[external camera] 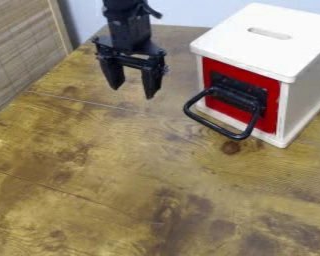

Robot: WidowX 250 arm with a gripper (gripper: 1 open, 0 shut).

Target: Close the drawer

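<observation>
The drawer [243, 90] has a red front with a black plate and a big black loop handle [219, 116]. It sits in a white cube-shaped box [276, 40] with a slot in its top, at the right of the wooden table. The red front looks about level with the box's face; how far it stands out I cannot tell. My black gripper [131, 87] hangs pointing down, left of the handle and clear of it. Its two fingers stand apart with nothing between them.
The worn wooden table [123, 190] stretches toward the front and left. A woven, slatted panel [23, 45] stands along the left edge. The black arm rises from the gripper toward the top of the view.
</observation>
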